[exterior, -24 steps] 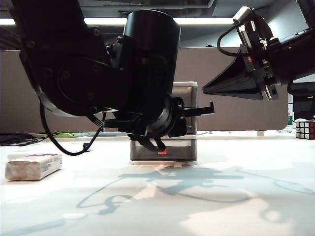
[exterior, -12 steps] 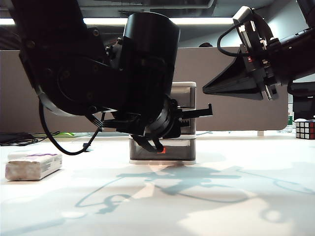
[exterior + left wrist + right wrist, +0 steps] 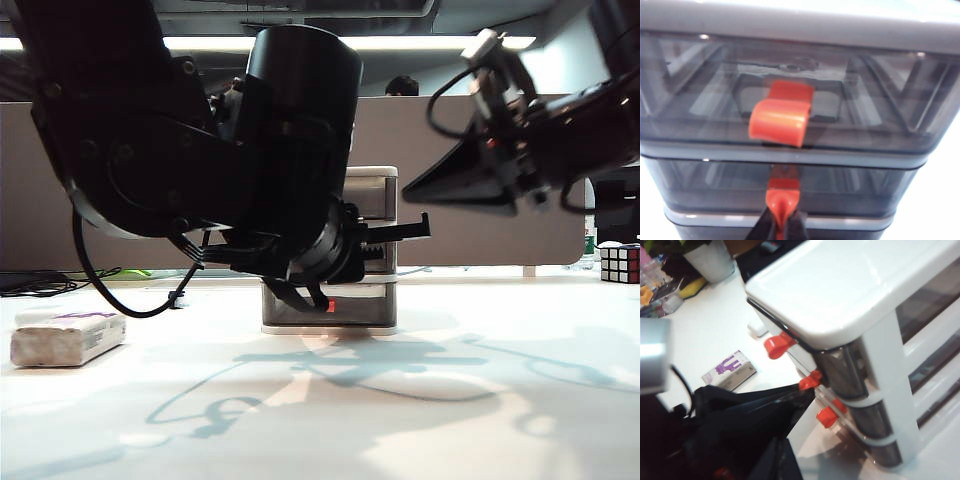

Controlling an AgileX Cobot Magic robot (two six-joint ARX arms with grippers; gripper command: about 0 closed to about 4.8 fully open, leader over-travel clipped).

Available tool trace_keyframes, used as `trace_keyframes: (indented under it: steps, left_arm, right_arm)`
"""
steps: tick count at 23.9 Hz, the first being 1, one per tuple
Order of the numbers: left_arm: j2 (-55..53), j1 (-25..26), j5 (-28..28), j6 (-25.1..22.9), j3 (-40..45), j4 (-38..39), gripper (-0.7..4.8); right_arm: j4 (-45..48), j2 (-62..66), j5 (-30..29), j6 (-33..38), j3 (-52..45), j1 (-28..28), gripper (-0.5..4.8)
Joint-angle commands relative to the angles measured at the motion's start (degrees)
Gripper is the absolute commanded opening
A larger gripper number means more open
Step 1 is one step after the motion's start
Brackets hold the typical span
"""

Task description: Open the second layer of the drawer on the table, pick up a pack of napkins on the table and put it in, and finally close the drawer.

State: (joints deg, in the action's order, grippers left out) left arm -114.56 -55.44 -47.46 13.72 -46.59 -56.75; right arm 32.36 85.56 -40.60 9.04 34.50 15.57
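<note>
The drawer (image 3: 372, 250) stands mid-table, all trays flush. The left gripper (image 3: 781, 226) pinches the second layer's (image 3: 790, 185) red handle (image 3: 783, 197). The right gripper (image 3: 420, 185) hovers above, its jaws unreadable. The napkins (image 3: 68, 335) lie far left, with open table (image 3: 450, 400) in front.

Left hand (image 3: 782, 226) and arm before the drawer (image 3: 372, 195) front; bare table (image 3: 480, 420) right.

A grey-brown partition screen (image 3: 470, 180) stands behind the white worktop (image 3: 450, 420); a bright ceiling light strip (image 3: 420, 43) glows above
</note>
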Motion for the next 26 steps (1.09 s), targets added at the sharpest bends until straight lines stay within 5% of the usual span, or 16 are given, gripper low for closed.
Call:
trace_keyframes:
  steps: [1,17,26]
  left_arm:
    - [0.35,-0.85,-0.33,-0.24,0.52,0.5,-0.06]
    - [3.17,-2.05,-0.59,0.22,3.98,0.48,-0.06]
    - [4.52,-7.85,-2.86,2.84,6.93,1.03,-0.06]
  right_arm:
    - [2.58,2.54,-2.08,-0.02,1.88,0.63,-0.05]
    - [4.81,10.08,-0.26,-0.07,9.38,2.12,-0.04]
    - [4.31,12.5,-0.02,-0.07,12.9,2.95,-0.05]
